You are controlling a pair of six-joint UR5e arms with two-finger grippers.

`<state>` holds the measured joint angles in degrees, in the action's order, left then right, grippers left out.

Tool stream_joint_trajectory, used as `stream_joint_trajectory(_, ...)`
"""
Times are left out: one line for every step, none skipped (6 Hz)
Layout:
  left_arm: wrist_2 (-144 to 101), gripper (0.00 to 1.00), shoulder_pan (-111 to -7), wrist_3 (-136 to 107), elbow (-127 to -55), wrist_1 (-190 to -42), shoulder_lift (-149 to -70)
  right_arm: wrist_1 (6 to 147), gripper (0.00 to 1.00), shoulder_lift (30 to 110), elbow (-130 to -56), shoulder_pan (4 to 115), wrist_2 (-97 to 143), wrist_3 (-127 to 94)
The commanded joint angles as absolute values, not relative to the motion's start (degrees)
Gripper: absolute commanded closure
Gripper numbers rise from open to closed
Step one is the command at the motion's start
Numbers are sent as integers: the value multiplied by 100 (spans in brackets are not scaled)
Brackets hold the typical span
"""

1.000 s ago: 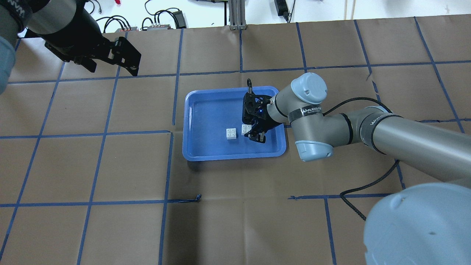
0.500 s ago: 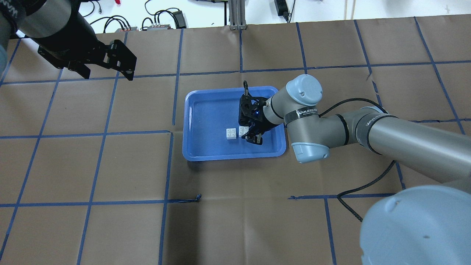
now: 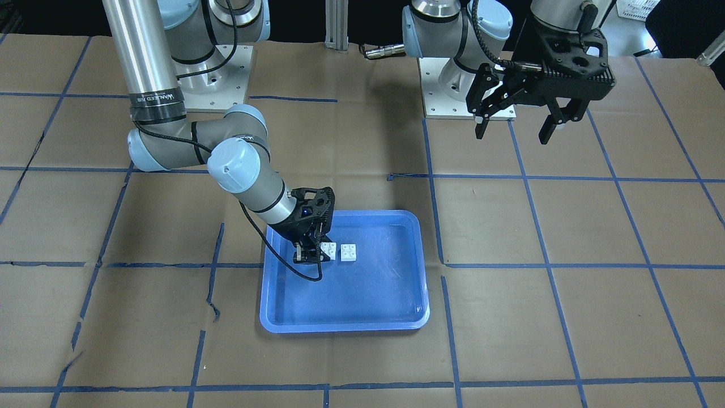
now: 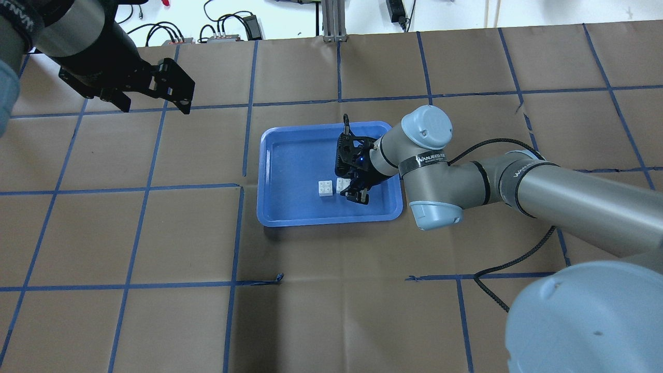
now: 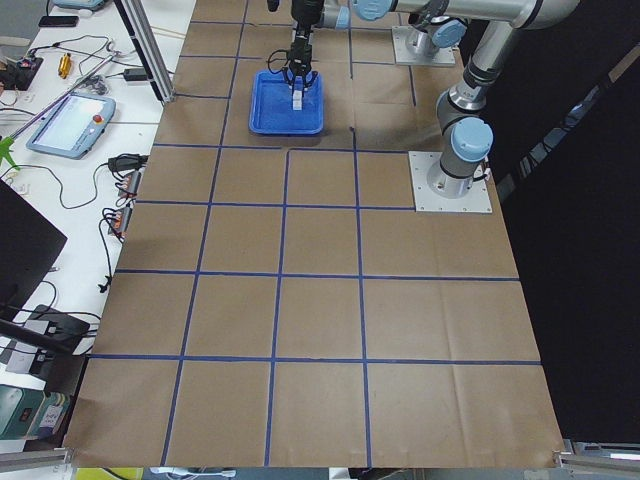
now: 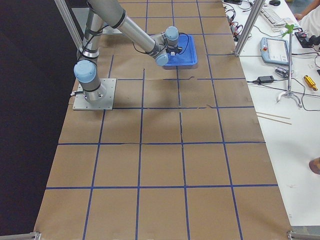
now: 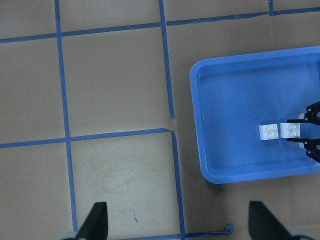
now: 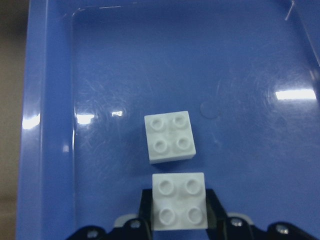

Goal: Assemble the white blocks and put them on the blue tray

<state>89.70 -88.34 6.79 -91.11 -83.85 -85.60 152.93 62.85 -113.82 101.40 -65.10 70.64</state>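
Note:
The blue tray [image 4: 295,160] lies mid-table and also shows in the front view [image 3: 351,306]. Two white blocks are in it, side by side and apart. My right gripper [image 4: 348,188] is shut on one white block [image 8: 179,201], low over the tray floor, with a finger on either side of it. The other white block [image 8: 169,137] lies free just past it, studs up, and also shows in the overhead view [image 4: 325,188]. My left gripper [image 4: 155,103] is open and empty, high above the table's far left, well away from the tray.
Brown paper with blue tape lines covers the table [image 4: 155,233]. A black cable [image 4: 518,259] trails from my right arm over the table. Cables and boxes [image 4: 222,31] lie past the far edge.
My right gripper has moved slightly left with its white block, closer to the free block. My left gripper has shifted a little at the far left and stays open.

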Motion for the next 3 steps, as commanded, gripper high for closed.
stream_joint_trajectory(8947, 1, -8842, 694, -9167, -8367, -8578, 15345, 74, 6232, -11373, 10151, -6530, 7040)
stream_joint_trajectory(8956, 1, -8859, 668, -9167, -8358, -8630, 15450, 74, 6214, -11347, 10160, -6530, 7075)
stream_joint_trajectory(8956, 1, -8877, 685, -9150, -8367, -8587, 15451, 74, 6214, -11329, 10169, -6530, 7110)
